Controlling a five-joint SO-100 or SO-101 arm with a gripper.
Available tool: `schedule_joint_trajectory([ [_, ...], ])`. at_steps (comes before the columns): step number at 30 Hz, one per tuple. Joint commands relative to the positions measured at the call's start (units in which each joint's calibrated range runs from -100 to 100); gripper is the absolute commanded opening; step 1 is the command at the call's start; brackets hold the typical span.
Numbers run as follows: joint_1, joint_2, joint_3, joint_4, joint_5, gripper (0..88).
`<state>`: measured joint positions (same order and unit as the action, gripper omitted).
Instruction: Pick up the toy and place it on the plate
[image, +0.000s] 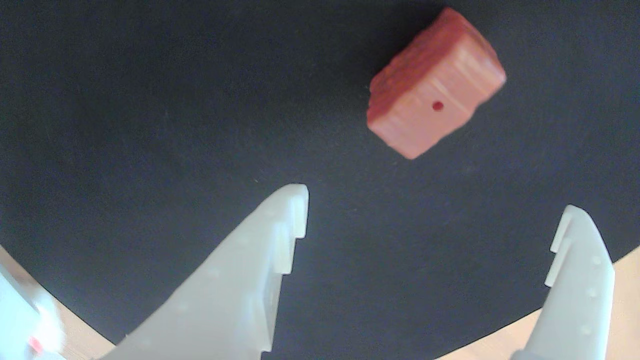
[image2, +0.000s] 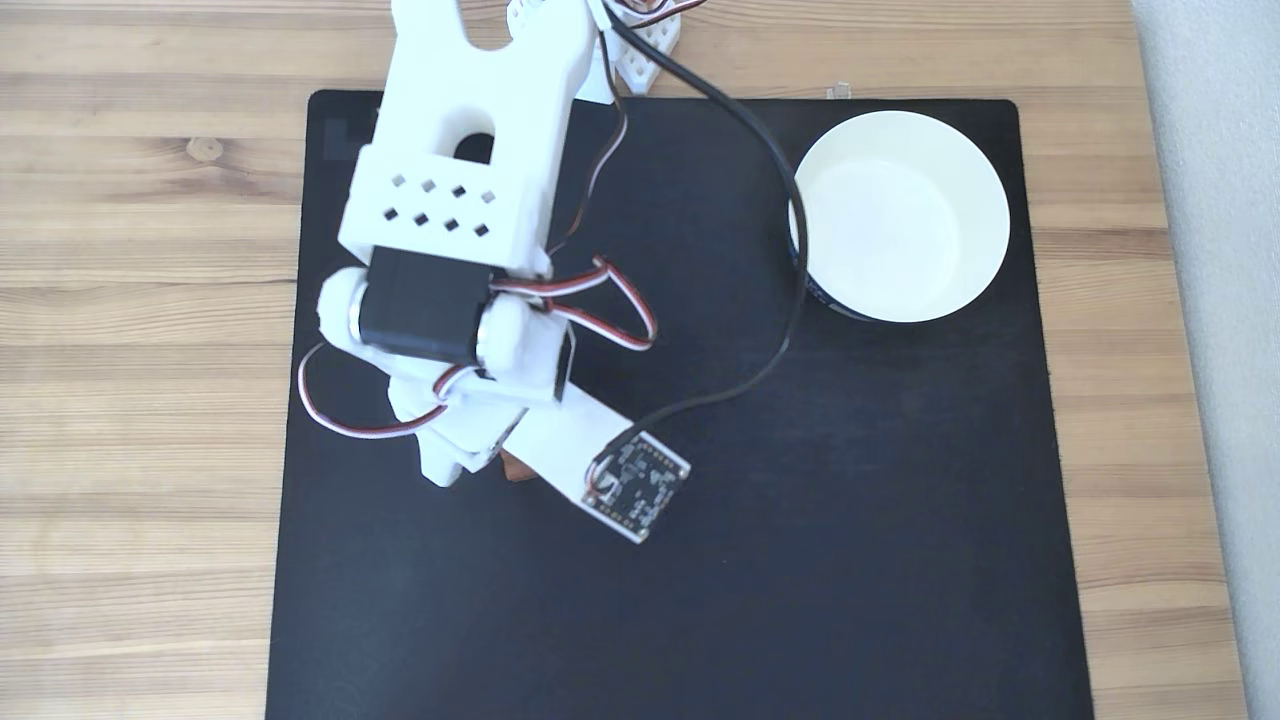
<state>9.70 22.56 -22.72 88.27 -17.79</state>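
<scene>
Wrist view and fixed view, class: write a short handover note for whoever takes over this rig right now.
Gripper: jaws open, holding nothing, poised over the black mat.
Toy: lies on the mat just beyond the fingertips in the wrist view, untouched; in the fixed view the arm covers most of it.
Plate: empty, at the mat's upper right corner in the fixed view.
Under way: approach. Left: close on the toy, lift, carry to the plate, release.

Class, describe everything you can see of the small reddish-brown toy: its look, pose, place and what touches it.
The toy is a small reddish-brown block with rounded edges, faint ridges and a tiny dark red dot on one paler face; it looks like plastic. It lies tilted on the black mat, beyond the open gripper, touching neither finger. In the fixed view just a sliver peeks from under the arm.
</scene>
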Motion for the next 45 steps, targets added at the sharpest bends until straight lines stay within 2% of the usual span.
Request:
schedule_joint_trajectory([
  [1,0.4,-0.3,-2.5,0.1,-5.8,34.2],
  [7,0.4,-0.3,-2.8,0.0,-14.4,34.2],
  [14,0.6,-0.2,-7.5,0.0,-20.2,34.2],
  [22,0.8,1.1,-7.5,-2.2,-20.3,34.2],
  [26,1.1,3.3,-7.4,-4.4,-22.6,34.2],
  [37,0.7,3.8,-7.4,-4.7,-22.6,34.1],
  [45,-2.9,7.2,-7.5,-8.3,-22.7,34.1],
])
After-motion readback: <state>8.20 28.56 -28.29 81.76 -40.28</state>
